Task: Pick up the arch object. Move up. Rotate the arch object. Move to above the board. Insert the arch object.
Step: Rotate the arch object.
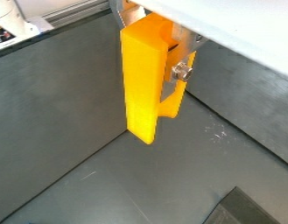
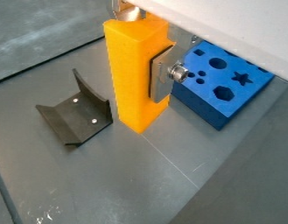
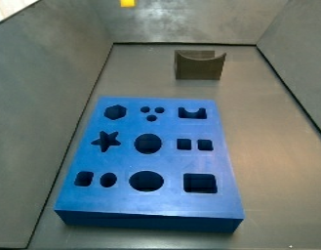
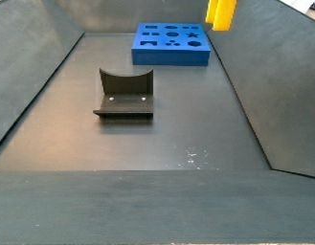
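While the gripper (image 2: 153,72) hangs well above the dark tabletop (image 4: 186,124), its flat silver finger plates (image 2: 160,72) are clamped on the arch object (image 2: 136,74), a small bright yellow-orange block with smooth faces, held upright with its long axis pointing down. In both wrist views a silver plate presses flat against a side face near the upper half, and the notch shows in a wrist view as a step at the block's lower edge (image 1: 170,108). In both side views only a yellow sliver shows at the frame's upper border (image 4: 220,13), so the block is raised high off the floor.

It looks rigid and light, probably plastic, with slick faces that could slip or twist in the pads; a grip on the flat parallel faces, as here, seems the safest hold.

The board (image 3: 149,161), a thick blue rectangular slab with shaped cut-outs, lies flat near one end of the tabletop. Every hole I can see is empty, including the arch-shaped one (image 3: 191,113). A dark olive-grey bracket with a curved dip (image 4: 123,94) sits apart from the board, nearer the tabletop's middle.
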Controlling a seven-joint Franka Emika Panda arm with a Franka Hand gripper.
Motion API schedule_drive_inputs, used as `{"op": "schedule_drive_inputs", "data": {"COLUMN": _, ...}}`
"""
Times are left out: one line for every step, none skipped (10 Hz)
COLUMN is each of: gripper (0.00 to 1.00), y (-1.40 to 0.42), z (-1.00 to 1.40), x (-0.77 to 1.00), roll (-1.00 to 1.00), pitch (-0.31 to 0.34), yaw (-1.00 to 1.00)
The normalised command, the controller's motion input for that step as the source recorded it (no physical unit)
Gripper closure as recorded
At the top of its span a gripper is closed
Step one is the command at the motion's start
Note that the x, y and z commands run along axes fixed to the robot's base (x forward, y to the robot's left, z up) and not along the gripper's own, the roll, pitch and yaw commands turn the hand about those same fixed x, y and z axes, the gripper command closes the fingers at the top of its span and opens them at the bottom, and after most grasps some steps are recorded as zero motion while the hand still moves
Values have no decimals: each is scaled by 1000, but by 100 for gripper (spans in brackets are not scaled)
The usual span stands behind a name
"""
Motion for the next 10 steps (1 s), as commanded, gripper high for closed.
{"op": "schedule_drive_inputs", "data": {"gripper": 100, "y": 0, "z": -1000, "x": 0, "roll": 0, "pitch": 0, "yaw": 0}}
{"op": "schedule_drive_inputs", "data": {"gripper": 100, "y": 0, "z": -1000, "x": 5, "roll": 0, "pitch": -13, "yaw": 46}}
{"op": "schedule_drive_inputs", "data": {"gripper": 100, "y": 1, "z": -1000, "x": 13, "roll": -4, "pitch": -49, "yaw": 47}}
{"op": "schedule_drive_inputs", "data": {"gripper": 100, "y": 0, "z": -1000, "x": 10, "roll": -11, "pitch": -60, "yaw": 43}}
{"op": "schedule_drive_inputs", "data": {"gripper": 100, "y": -1, "z": -1000, "x": 9, "roll": -18, "pitch": -69, "yaw": 35}}
{"op": "schedule_drive_inputs", "data": {"gripper": 100, "y": -1, "z": -1000, "x": 12, "roll": -24, "pitch": -67, "yaw": 29}}
{"op": "schedule_drive_inputs", "data": {"gripper": 100, "y": 0, "z": -1000, "x": 17, "roll": -33, "pitch": -55, "yaw": 24}}
{"op": "schedule_drive_inputs", "data": {"gripper": 100, "y": -1, "z": -1000, "x": 19, "roll": -39, "pitch": -50, "yaw": 22}}
{"op": "schedule_drive_inputs", "data": {"gripper": 100, "y": -2, "z": -1000, "x": 22, "roll": -48, "pitch": -49, "yaw": 21}}
{"op": "schedule_drive_inputs", "data": {"gripper": 100, "y": -4, "z": -1000, "x": 23, "roll": -55, "pitch": -53, "yaw": 20}}
